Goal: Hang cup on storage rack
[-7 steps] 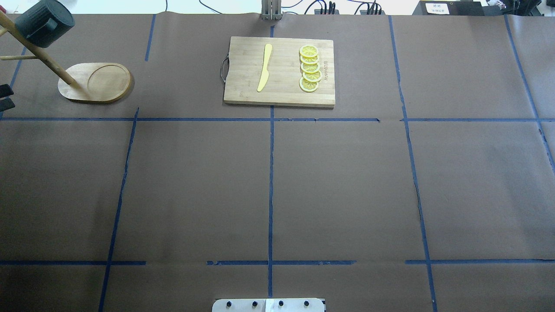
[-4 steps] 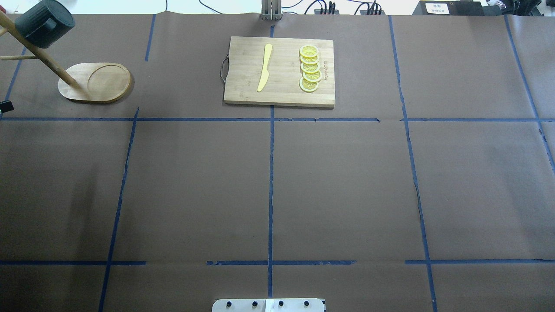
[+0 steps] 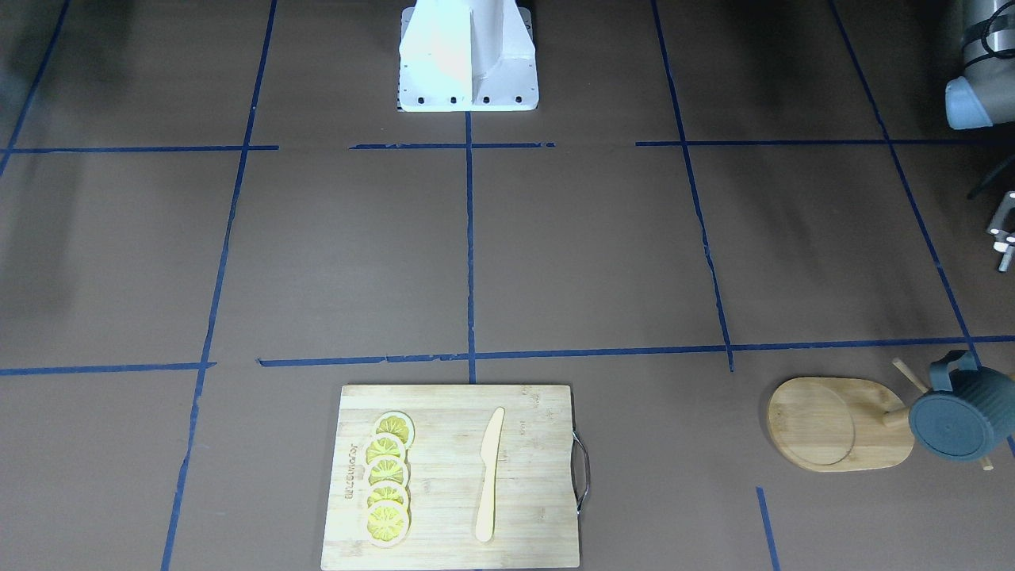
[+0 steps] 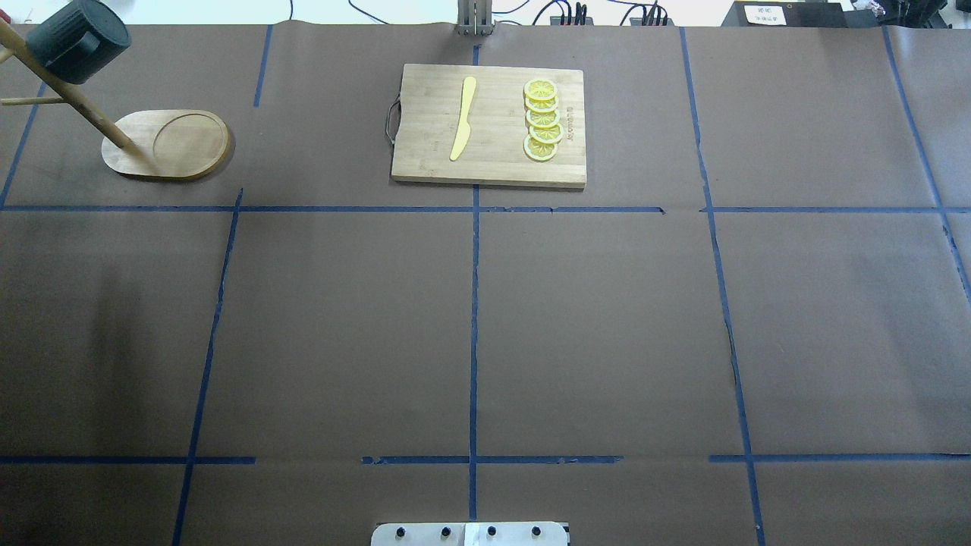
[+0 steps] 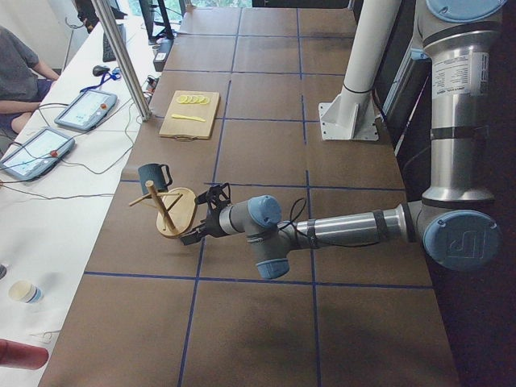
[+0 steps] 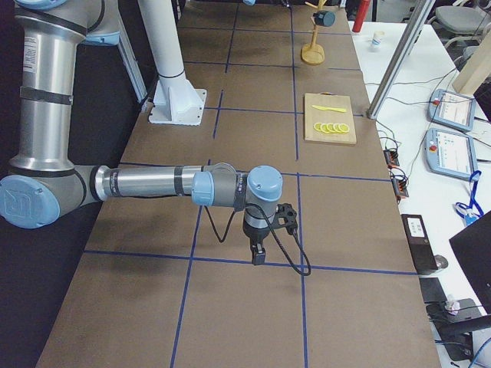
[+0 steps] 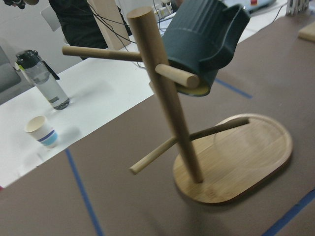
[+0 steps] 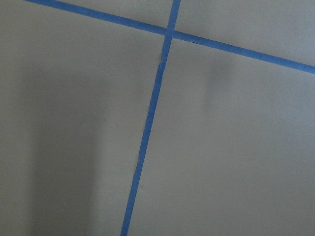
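The dark blue-grey cup (image 4: 76,42) hangs mouth-down over an upper peg of the light wooden storage rack (image 4: 167,144) at the table's far left. The front-facing view shows the cup (image 3: 951,416) bottom-on beside the rack's oval base (image 3: 833,424). In the left wrist view the cup (image 7: 202,44) tilts mouth-down on a peg of the rack (image 7: 231,162), free of any gripper. My left gripper (image 5: 192,235) is apart from the rack, on its near side; I cannot tell if it is open. My right gripper (image 6: 258,259) points down over bare table, far from the rack; I cannot tell its state.
A rectangular cutting board (image 4: 489,125) with a yellow knife (image 4: 463,117) and several lemon slices (image 4: 542,121) lies at the far middle. The robot base (image 3: 468,55) stands at the near edge. A paper cup (image 7: 42,132) and bottle (image 7: 47,83) stand on the white side desk.
The left gripper's fingertips at the overhead view's left edge have drawn back out of view. The cup stays hanging on the peg.
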Motion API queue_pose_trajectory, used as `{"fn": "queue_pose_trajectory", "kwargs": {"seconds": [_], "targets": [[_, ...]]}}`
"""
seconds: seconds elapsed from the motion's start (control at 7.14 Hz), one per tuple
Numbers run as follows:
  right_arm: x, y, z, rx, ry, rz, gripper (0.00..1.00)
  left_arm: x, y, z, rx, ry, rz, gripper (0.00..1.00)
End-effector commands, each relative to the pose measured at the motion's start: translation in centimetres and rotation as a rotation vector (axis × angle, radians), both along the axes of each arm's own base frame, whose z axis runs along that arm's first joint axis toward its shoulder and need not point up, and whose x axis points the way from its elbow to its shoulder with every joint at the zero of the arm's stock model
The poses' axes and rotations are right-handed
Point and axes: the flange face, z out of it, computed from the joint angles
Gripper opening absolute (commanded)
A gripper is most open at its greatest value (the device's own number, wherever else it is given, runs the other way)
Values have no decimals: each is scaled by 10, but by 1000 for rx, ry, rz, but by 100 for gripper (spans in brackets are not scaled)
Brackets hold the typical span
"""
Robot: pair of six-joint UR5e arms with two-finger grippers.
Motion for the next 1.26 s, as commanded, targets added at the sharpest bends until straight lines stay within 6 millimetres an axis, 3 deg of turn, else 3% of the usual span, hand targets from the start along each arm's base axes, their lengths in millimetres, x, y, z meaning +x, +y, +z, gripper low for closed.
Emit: {"fn": "queue_pose_trajectory", "kwargs": {"seconds": [0.0, 0.28, 0.42, 0.56, 0.7, 0.98, 1.12], "targets": [[0, 0, 0, -1, 0, 1, 100, -42, -18, -2, -49, -487, -43, 100], [-1, 0, 0, 0, 0, -1, 100, -78, -21, 9, -128, -847, -22, 100], [0, 0, 0, 0, 0, 1, 100, -91, -19, 18, -190, -935, 19, 100], [0, 0, 0, 0, 0, 1, 100, -123, -15, 25, -302, -927, -5, 100], [0, 0, 0, 1, 0, -1, 100, -138, -7, 36, -372, -841, -9, 100], [0, 0, 0, 1, 0, -1, 100, -152, 17, 69, -717, -379, -53, 100], [0, 0, 0, 1, 0, -1, 100, -133, 27, 77, -909, -35, -140, 100]]}}
